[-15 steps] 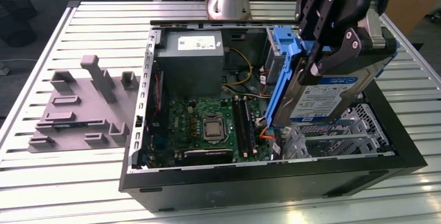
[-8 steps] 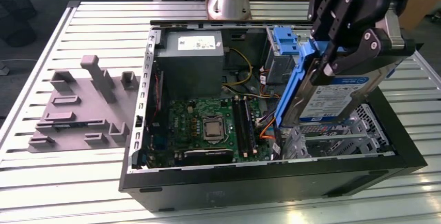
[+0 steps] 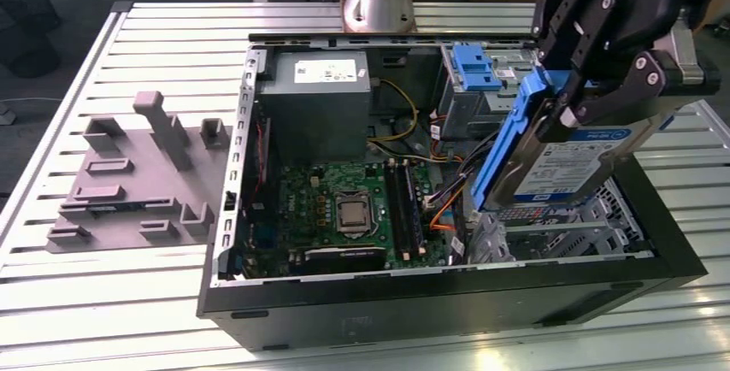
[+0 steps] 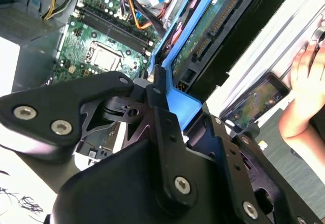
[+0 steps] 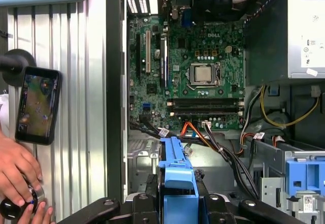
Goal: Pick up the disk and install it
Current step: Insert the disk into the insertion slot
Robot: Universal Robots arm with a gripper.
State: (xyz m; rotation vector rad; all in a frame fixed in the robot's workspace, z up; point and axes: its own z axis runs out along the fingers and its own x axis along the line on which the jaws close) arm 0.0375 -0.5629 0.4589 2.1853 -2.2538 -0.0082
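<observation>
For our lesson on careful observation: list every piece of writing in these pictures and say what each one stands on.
Label on the disk, held in the gripper: print too small to read.
Sticker on the power-supply box: too small to read.
Screen of the phone: blurred, nothing legible.
Markings on the motherboard: 'DELL'; the rest too small to read.
Little text can be quoted with confidence: 'DELL', and the partly visible 'ROBOTIQ' on the gripper.

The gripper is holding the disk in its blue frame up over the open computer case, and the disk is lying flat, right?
Not quite: the disk is not flat. In the exterior view it stands tilted on edge. The rest holds: the gripper holds it by its blue frame over the open computer case.
</observation>
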